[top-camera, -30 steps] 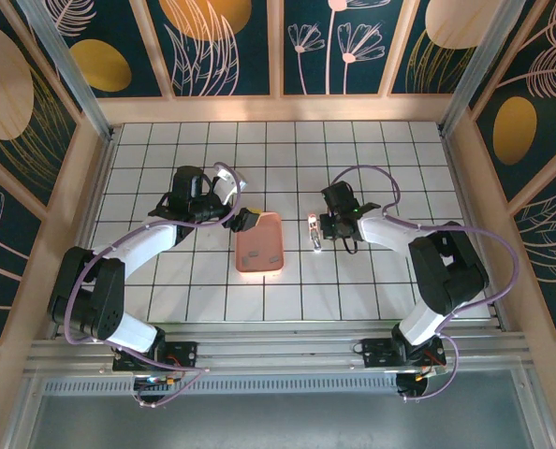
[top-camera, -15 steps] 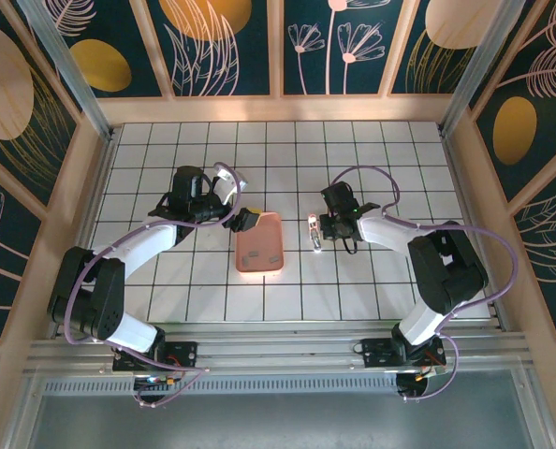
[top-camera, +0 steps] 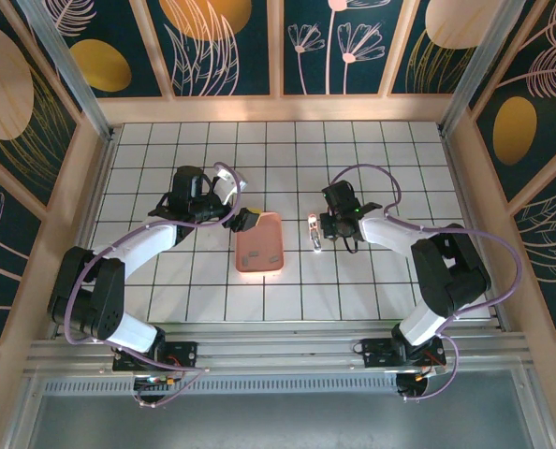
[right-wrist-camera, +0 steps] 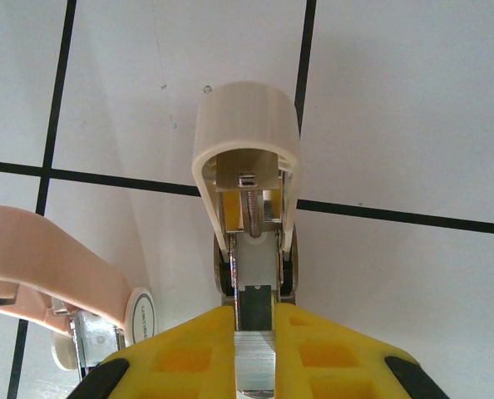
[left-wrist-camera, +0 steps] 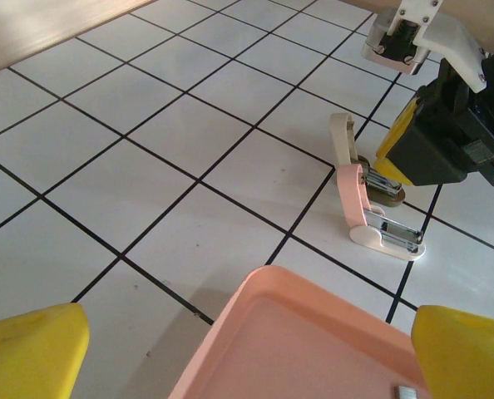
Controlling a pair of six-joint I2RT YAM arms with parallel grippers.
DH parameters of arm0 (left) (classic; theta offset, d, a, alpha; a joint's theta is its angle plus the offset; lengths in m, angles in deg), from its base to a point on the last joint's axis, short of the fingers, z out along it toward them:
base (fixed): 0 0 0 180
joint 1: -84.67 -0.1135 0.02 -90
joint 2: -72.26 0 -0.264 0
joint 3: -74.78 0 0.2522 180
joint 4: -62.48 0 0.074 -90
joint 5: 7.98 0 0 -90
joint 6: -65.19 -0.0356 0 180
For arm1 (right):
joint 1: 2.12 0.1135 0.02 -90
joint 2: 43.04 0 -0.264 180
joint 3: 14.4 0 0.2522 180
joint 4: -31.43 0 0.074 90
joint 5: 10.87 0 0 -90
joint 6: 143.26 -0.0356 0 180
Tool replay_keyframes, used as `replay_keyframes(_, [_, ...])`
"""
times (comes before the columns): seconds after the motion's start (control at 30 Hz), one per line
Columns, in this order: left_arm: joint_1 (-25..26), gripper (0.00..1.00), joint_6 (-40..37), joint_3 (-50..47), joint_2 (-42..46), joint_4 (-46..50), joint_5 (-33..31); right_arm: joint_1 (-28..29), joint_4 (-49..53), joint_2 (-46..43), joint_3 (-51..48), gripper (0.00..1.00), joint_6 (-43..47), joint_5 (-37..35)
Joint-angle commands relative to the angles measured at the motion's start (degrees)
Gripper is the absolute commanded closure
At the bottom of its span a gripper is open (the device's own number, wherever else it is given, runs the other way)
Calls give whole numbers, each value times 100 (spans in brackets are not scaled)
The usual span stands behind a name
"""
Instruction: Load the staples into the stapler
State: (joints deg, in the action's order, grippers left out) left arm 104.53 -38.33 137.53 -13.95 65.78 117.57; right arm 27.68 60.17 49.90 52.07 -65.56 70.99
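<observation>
Right wrist: right fingers (right-wrist-camera: 189, 357) pinch stapler (right-wrist-camera: 247, 104) rail.

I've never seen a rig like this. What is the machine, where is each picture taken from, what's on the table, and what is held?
Two robot arms are bolted at the near edge of a white tiled table. One picture looks down from above; the other two come from a camera on each wrist. On the table lie a salmon-pink rectangular tray and a pale pink-and-white stapler, hinged open. A tiny grey metal strip, probably staples, lies in the tray. The left gripper is open at the tray's corner, holding nothing. The right gripper is shut on a silvery metal piece at the stapler's open channel; staples or stapler part, I cannot tell.
</observation>
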Motion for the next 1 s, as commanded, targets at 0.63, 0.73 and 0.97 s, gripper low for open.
replay_keyframes(0.63, [27, 1, -133, 67, 26, -118, 89, 61, -22, 158, -74, 86, 122, -225])
replay_keyframes(0.73, [26, 1, -135, 73, 28, -123, 90, 59, -30, 135, -58, 86, 140, -220])
replay_keyframes(0.97, [31, 1, -138, 62, 26, -125, 84, 63, -107, 79, -37, 86, 225, -254])
